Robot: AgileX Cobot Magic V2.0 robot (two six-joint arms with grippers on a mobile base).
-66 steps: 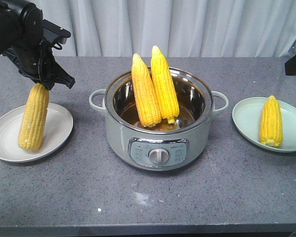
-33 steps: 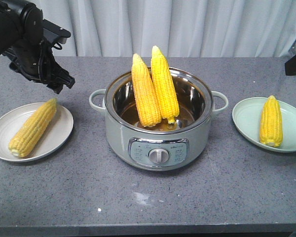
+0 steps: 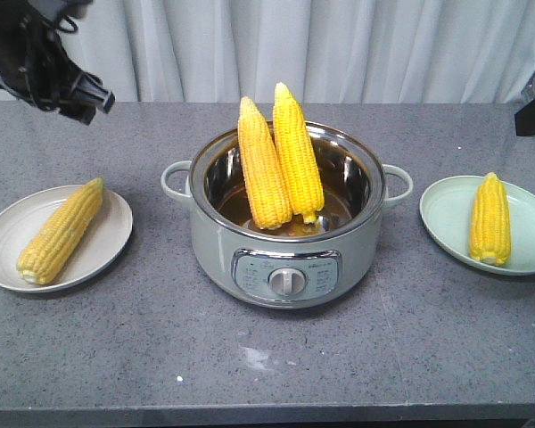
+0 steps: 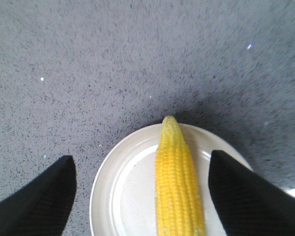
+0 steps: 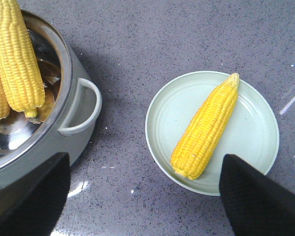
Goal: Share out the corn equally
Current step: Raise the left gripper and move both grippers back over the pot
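Left pincer [image 4: 140, 160] gaped empty over cob [image 4: 177, 187] on plate [image 4: 118, 196], desk's [image 3: 89, 357] left edge; right pincer [image 5: 145, 160] gaped too; two cobs [image 3: 263, 169] leaned in pot [image 3: 285, 259], unshared.

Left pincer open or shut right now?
Open. In the left wrist view the left pincer has its fingers wide apart, gripping nothing; the corn lies flat on the white plate below.

I can't read any words or numbers here. The pot [image 3: 212, 241] in the middle of the front view has a small panel [image 3: 250, 273] low on its near side. There is a round knob [image 3: 287, 282] on it, with tiny marks [image 3: 324, 283] beside the knob. The marks are too small and blurry for me to read.
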